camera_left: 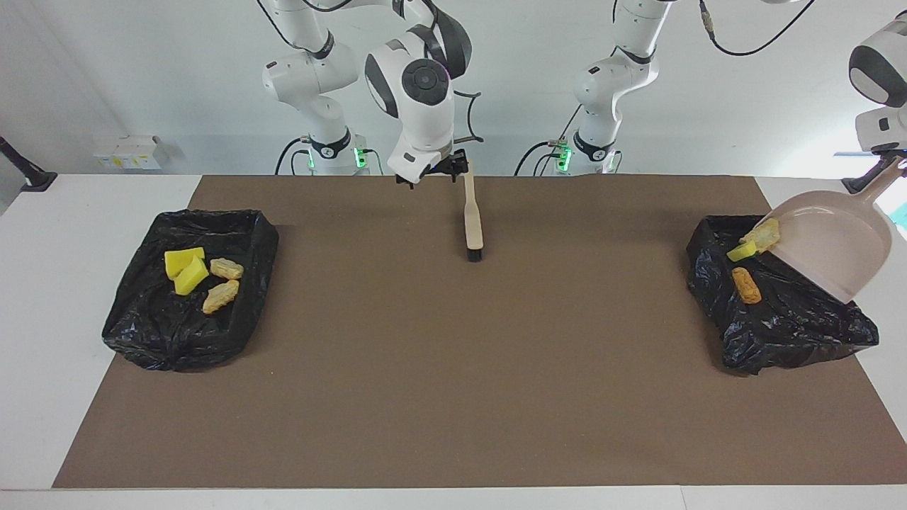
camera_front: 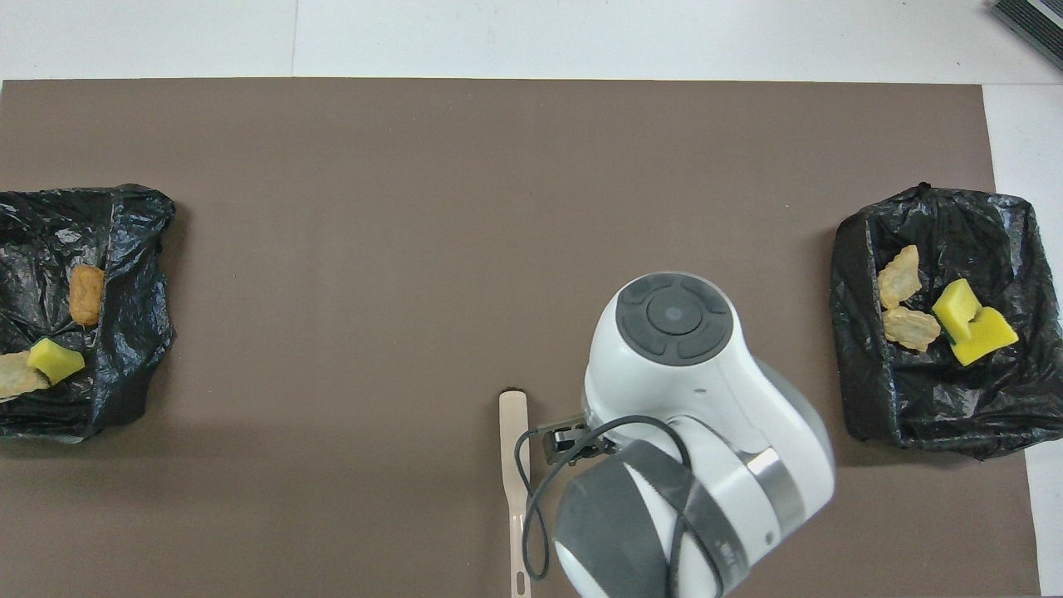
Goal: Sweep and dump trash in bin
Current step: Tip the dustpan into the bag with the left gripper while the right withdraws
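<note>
Two bins [camera_left: 190,312] [camera_left: 779,333], seven trash scraps [camera_left: 220,296], right hand [camera_left: 464,168] open above brush [camera_left: 472,219], left hand [camera_left: 889,170] grips tilted dustpan [camera_left: 832,248]

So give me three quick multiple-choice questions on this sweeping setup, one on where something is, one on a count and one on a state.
1. Where is the brush?
A. In a bin
B. On the brown mat between the two bins
C. Inside the dustpan

2. How many scraps lie in the bin at the right arm's end?
A. Two
B. Four
C. Six

3. How is the dustpan?
A. Flat on the mat
B. Upside down in a bin
C. Raised and tilted, mouth down

Answers:
1. B: its bristle end meets the mat roughly midway between the bins.
2. B: two yellow sponge chunks and two tan lumps show on the black liner.
3. C: the left hand holds its handle, tipping it over the bin at the left arm's end.
</note>
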`<action>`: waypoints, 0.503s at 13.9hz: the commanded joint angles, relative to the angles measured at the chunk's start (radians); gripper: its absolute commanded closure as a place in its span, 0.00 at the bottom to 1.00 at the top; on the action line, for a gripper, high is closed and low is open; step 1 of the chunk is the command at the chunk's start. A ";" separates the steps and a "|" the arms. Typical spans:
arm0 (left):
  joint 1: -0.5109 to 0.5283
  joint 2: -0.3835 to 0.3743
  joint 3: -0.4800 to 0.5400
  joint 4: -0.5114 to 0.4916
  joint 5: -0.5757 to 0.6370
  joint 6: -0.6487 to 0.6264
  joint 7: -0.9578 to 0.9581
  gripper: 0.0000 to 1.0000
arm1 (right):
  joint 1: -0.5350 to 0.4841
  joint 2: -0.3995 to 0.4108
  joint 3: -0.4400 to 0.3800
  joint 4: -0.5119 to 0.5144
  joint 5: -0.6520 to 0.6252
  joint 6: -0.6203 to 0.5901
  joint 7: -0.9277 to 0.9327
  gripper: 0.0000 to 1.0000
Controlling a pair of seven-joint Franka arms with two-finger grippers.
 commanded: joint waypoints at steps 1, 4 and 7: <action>-0.086 0.016 0.014 0.043 0.105 -0.039 0.024 1.00 | -0.080 0.017 0.009 0.112 -0.058 -0.074 -0.118 0.00; -0.102 0.013 0.012 0.096 0.139 -0.037 0.107 1.00 | -0.181 0.017 0.006 0.167 -0.087 -0.120 -0.270 0.00; -0.161 0.013 0.009 0.141 0.145 -0.072 0.133 1.00 | -0.258 0.014 0.004 0.200 -0.182 -0.119 -0.363 0.00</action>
